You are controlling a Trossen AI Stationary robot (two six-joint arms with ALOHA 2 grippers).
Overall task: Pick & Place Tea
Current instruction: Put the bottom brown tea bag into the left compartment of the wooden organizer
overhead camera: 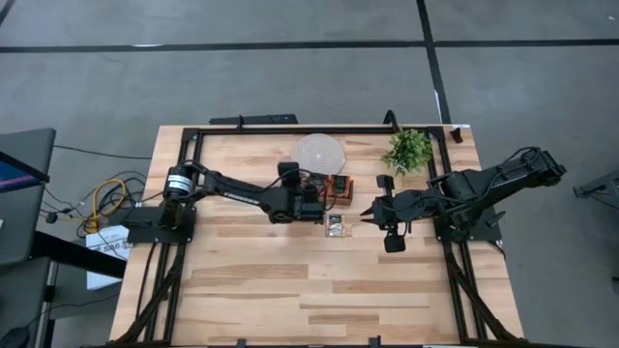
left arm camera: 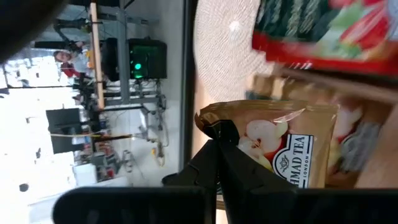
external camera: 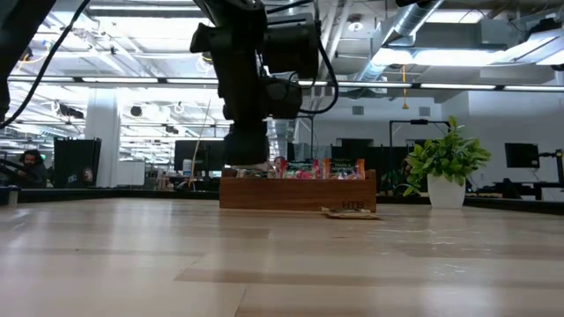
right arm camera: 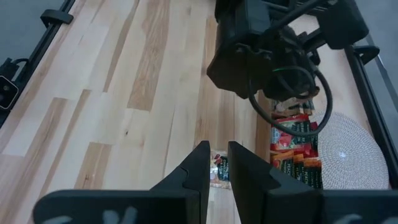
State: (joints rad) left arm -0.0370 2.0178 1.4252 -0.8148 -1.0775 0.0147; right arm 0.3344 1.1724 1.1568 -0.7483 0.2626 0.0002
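Left gripper [left arm camera: 217, 146] is clamped on a beige sachet [left arm camera: 286, 146] at the tray [overhead camera: 334, 189], about 12 o'clock of bench centre. Best lower it straight into the tray so neighbouring sachets stay put. Right gripper [right arm camera: 217, 163] hovers narrowly open, empty, at 3 o'clock of the loose sachet [overhead camera: 336, 225].

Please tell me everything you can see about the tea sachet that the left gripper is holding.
The tea sachet is a flat, glossy packet, beige-gold, with a printed picture of pale fruit and dark lettering. The left gripper is shut on one of its edges, where the foil wrinkles a little. It is held over the wooden tray, close to the red sachets standing in it, near the round woven mat. Whether it touches the other sachets cannot be told.
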